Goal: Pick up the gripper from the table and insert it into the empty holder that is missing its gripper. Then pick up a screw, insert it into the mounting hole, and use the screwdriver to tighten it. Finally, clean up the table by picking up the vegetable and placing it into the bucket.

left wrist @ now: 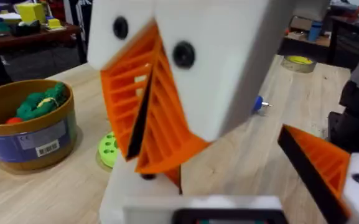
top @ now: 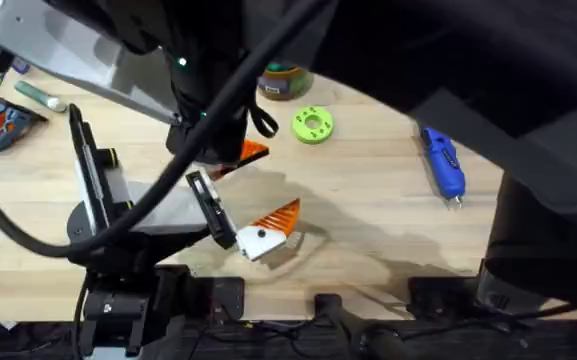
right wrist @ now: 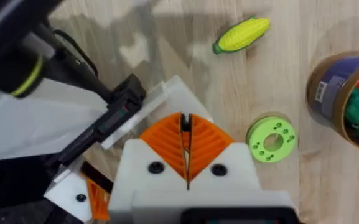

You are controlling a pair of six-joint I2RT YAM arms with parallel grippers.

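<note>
My left gripper (left wrist: 229, 155) lies low over the table, open. One finger carries an orange ribbed pad (left wrist: 325, 165). The other white jaw block, the holder (left wrist: 126, 193), sits directly under my right gripper (right wrist: 185, 146), which is shut with its orange pads pressed together. I cannot tell the loose orange gripper apart from those pads, nor whether anything is between them. The yellow vegetable (right wrist: 241, 34) lies on the wood. The ochre bucket (top: 283, 82) stands at the back, and the blue screwdriver (top: 443, 162) lies to the right.
A green ring disc (top: 313, 124) lies just in front of the bucket. Small coloured items (top: 6, 125) sit at the far left edge. My right arm hangs dark and blurred across the upper right of the overhead view.
</note>
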